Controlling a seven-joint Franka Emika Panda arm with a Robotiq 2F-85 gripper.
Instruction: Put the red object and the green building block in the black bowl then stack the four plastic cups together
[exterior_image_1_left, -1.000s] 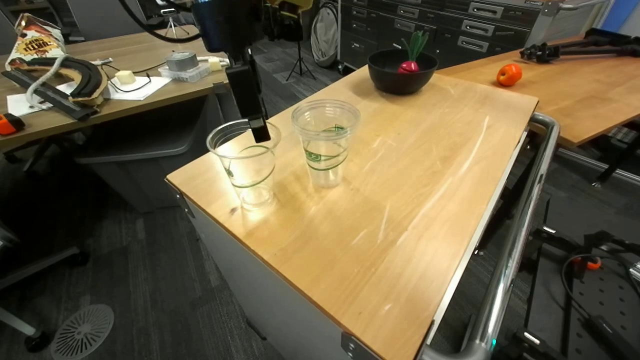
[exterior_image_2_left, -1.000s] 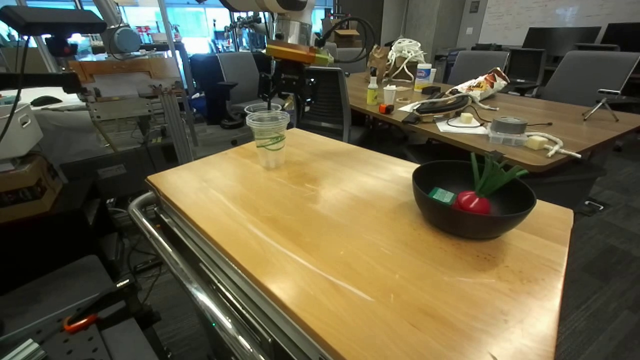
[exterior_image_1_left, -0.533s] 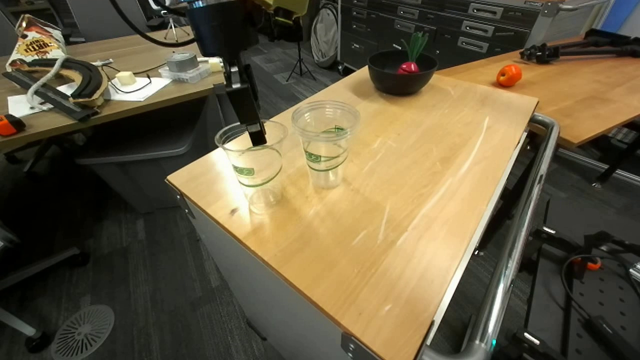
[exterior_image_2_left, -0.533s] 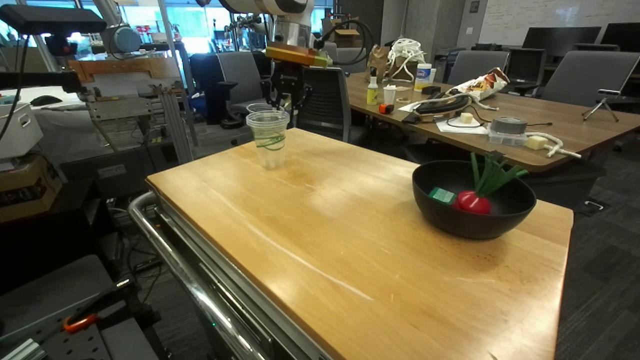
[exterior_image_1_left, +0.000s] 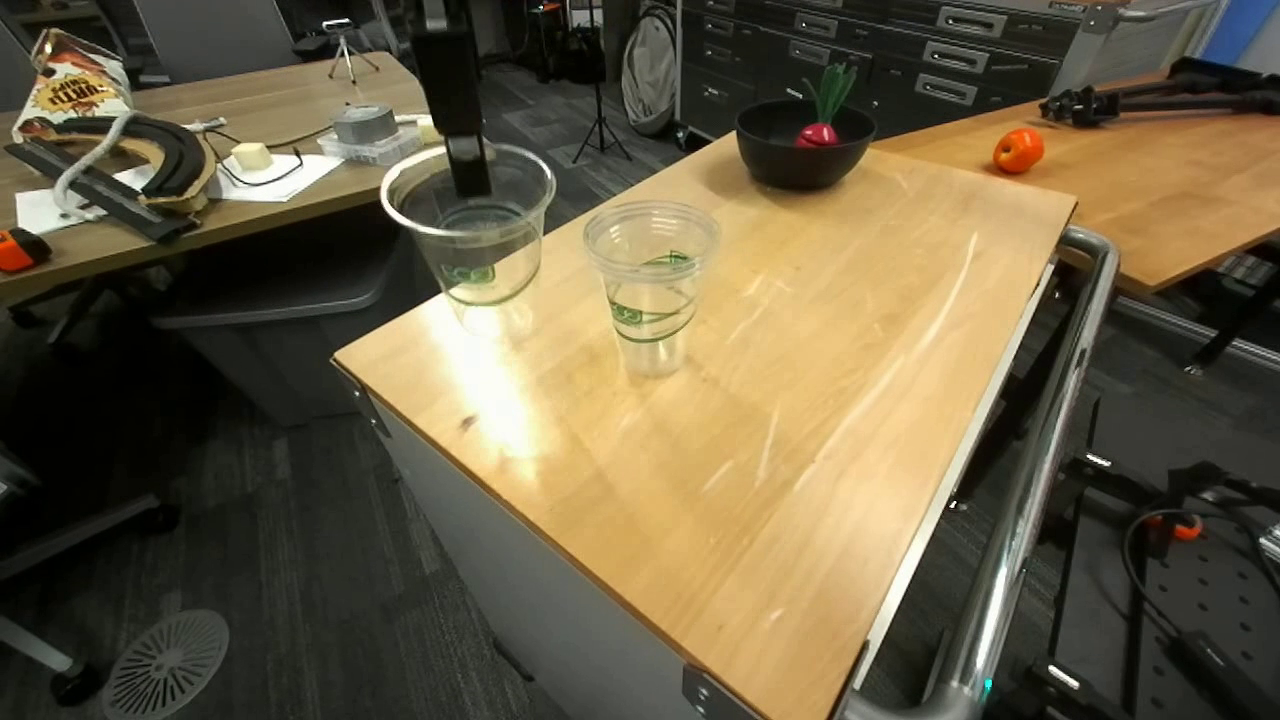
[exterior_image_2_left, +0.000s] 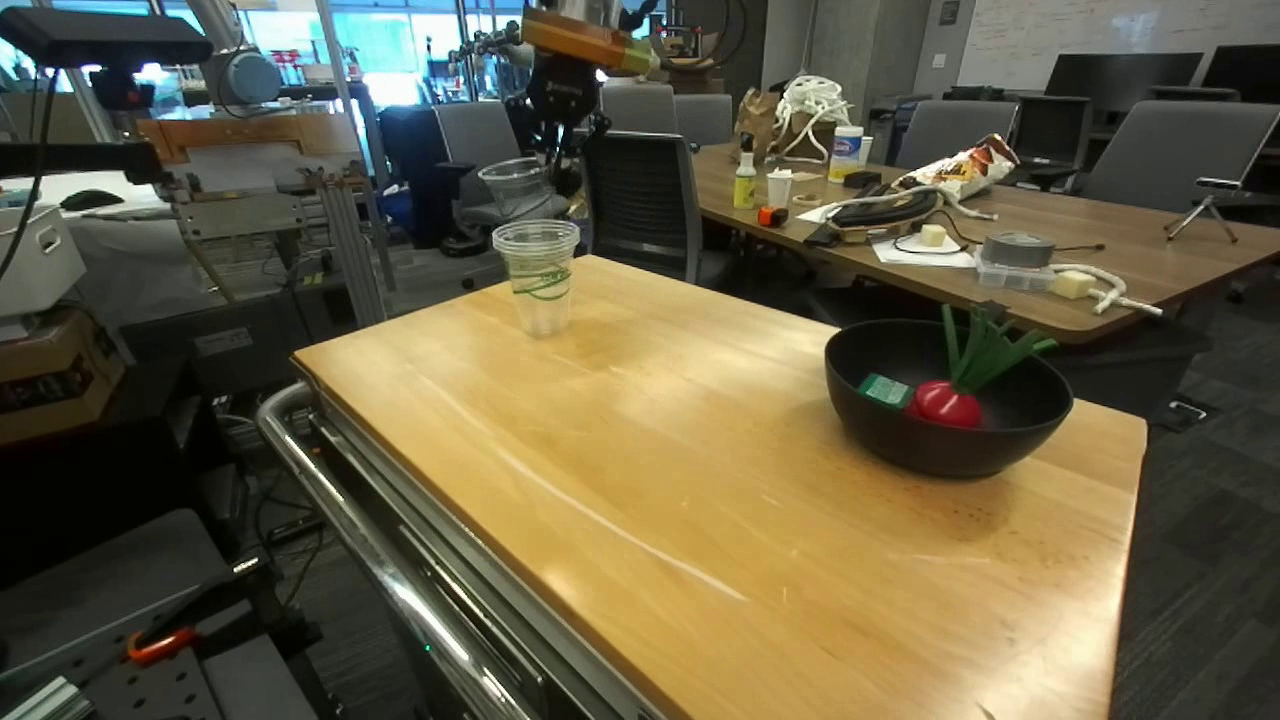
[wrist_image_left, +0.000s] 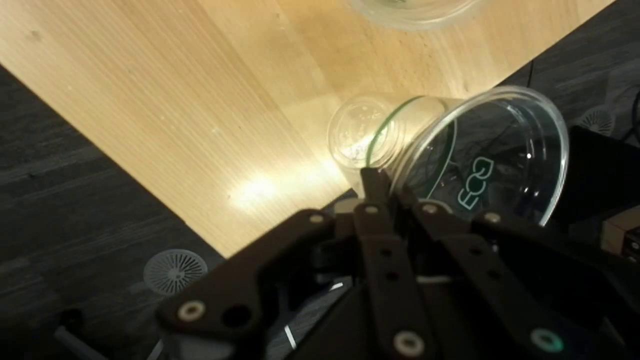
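My gripper (wrist_image_left: 392, 183) is shut on the rim of a clear plastic cup (wrist_image_left: 475, 182) with green print. In both exterior views this cup (exterior_image_1_left: 480, 270) hangs above the table, tilted a little. Beside it other clear cups (exterior_image_1_left: 650, 300) stand upright, nested; several rims show close together, and their exact number is hard to tell. At the table's far end from them sits the black bowl (exterior_image_2_left: 940, 455). Inside it lie the red object (exterior_image_2_left: 948, 405), with its green stem top, and the green building block (exterior_image_2_left: 885, 391). The block is hidden in an exterior view where the red object (exterior_image_1_left: 817, 134) shows.
The wooden table top (exterior_image_1_left: 800, 400) ends close to the cups, and a metal rail (exterior_image_1_left: 1050, 480) runs along one side. An orange-red ball (exterior_image_1_left: 1020, 150) rests on a neighbouring table. A desk with cables, tape and a snack bag (exterior_image_2_left: 965, 170) stands behind.
The gripper has shut on the cup's rim and risen, lifting the cup off the table. The nested cups and the bowl with its contents have stayed put.
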